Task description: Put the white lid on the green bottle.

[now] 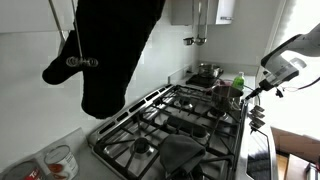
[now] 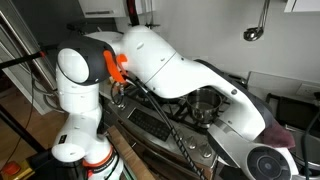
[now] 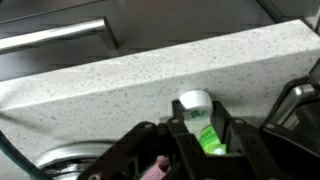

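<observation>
The wrist view shows the green bottle (image 3: 207, 136) upright between my gripper's (image 3: 198, 110) two dark fingers (image 3: 180, 131), which press against its sides. The white lid (image 3: 194, 99) sits on top of the bottle's neck, just past the fingertips. In an exterior view the green bottle (image 1: 237, 90) stands at the far right end of the stove, with the gripper (image 1: 248, 95) reaching it from the right. In the other exterior view the arm hides bottle, lid and gripper.
A speckled white counter edge (image 3: 120, 80) runs behind the bottle. A steel pot (image 1: 207, 72) stands at the back of the gas stove (image 1: 170, 120). A black oven mitt (image 1: 110, 50) hangs in front of the camera. The pot (image 2: 205, 105) also shows behind the arm.
</observation>
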Robot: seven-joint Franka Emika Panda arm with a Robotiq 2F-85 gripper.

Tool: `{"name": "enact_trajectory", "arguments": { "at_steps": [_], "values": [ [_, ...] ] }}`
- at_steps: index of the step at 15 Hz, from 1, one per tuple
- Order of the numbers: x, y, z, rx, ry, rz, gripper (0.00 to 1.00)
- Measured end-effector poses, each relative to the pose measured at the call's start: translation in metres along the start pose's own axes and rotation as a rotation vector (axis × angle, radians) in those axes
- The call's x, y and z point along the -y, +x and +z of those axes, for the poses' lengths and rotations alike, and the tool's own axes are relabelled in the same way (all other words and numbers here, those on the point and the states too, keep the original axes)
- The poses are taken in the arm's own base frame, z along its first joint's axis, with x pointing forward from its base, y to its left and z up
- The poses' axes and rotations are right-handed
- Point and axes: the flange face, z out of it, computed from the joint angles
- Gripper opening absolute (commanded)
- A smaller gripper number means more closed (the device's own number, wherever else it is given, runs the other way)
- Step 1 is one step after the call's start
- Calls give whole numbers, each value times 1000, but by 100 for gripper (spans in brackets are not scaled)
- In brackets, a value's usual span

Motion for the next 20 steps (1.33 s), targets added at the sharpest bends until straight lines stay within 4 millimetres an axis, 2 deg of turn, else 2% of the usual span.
{"name": "enact_trajectory", "arguments": {
  "at_steps": [4,7,11,14,17,20],
  "values": [
    [0,2,-6,36,-1,9,8],
    [-4,7,-28,75,-25,13,8],
    [-10,15,-83,110,-96,1,8],
    [-9,25,-129,120,-134,-23,8],
    [7,40,-170,132,-107,-58,8],
    [31,59,-202,124,-19,-91,8]
  ]
}}
